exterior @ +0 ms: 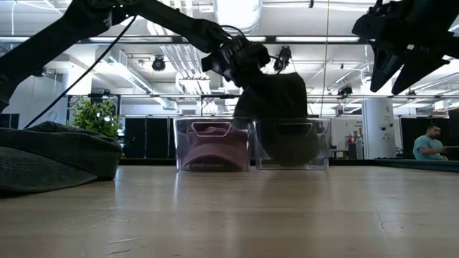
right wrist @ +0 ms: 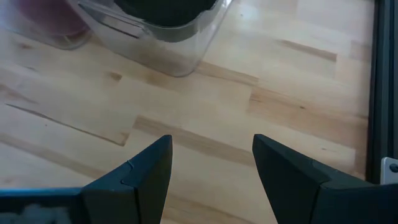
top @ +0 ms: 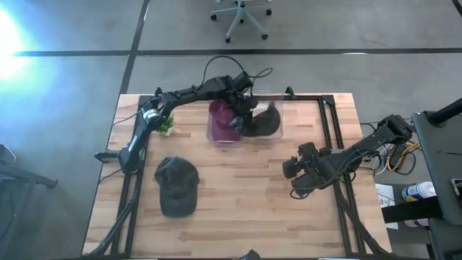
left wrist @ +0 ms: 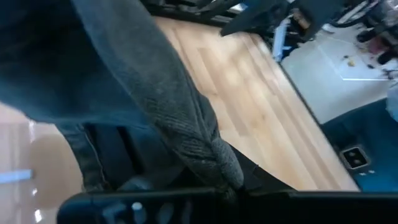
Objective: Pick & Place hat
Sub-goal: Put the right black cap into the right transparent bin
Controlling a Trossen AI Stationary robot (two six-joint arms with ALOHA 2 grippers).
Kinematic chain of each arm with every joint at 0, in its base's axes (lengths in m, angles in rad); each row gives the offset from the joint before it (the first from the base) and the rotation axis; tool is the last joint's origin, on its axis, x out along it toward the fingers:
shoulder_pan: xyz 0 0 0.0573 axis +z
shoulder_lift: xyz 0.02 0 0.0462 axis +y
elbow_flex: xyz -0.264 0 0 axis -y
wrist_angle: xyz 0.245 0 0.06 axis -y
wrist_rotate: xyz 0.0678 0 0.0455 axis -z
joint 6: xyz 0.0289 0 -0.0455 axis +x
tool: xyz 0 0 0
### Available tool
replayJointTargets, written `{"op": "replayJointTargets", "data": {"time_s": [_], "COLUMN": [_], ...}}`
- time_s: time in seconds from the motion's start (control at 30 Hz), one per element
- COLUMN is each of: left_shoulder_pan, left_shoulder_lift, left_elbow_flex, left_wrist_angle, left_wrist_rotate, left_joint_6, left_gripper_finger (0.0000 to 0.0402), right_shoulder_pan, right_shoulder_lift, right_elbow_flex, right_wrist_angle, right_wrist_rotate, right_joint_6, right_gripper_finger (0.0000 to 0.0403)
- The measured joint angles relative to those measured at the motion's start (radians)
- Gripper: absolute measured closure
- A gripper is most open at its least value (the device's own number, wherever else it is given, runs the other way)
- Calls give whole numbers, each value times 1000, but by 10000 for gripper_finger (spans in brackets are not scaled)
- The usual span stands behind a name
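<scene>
Dark grey cap [top: 261, 121], soft and crumpled, pinched in the left gripper [top: 242, 108] and hanging half inside the right side of a clear bin [top: 216, 136], beside a maroon cap [top: 221, 115]. Right gripper [right wrist: 211, 171] over bare table [top: 238, 188], fingers spread wide. Second grey cap [top: 177, 186] flat near the front.

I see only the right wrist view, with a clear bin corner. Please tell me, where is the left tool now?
Observer: The left tool is above the clear bin, shut on a dark hat.
Operator: Is the hat inside the bin already?
Observer: Partly; in the low view it hangs down into the bin.
Operator: Is something else in the bin?
Observer: Yes, a maroon hat lies in the other half.
Operator: Any hats left?
Observer: One grey cap lies on the table.
</scene>
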Motion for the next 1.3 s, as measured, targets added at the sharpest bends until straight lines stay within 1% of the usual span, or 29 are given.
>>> {"op": "replayJointTargets", "data": {"time_s": [0.07,0.1,0.2,0.23,0.4,0.53,0.7,0.83,1.1,1.3], "left_shoulder_pan": [-1,-2,-2,0,6,7,9,10,12,12], "left_shoulder_lift": [0,-2,-7,-7,-5,13,45,58,54,95], "left_elbow_flex": [23,34,45,46,24,19,18,18,18,18], "left_wrist_angle": [-1,15,115,146,263,276,282,286,482,514], "left_wrist_rotate": [2,-23,-177,-201,-235,-328,-350,-431,-438,-424], "left_joint_6": [3,10,22,21,21,65,83,84,57,59], "left_gripper_finger": [401,401,393,389,379,376,375,374,374,374], "right_shoulder_pan": [0,0,0,0,0,0,0,0,0,0], "right_shoulder_lift": [0,0,0,0,0,0,0,0,0,0], "right_elbow_flex": [0,0,0,0,-1,-1,-3,-4,-22,-29], "right_wrist_angle": [4,8,23,31,61,65,84,111,115,121], "right_wrist_rotate": [0,0,0,0,0,0,0,0,0,0], "right_joint_6": [0,0,0,0,0,0,0,-21,-17,-18], "right_gripper_finger": [184,184,184,184,184,184,184,184,184,184]}}
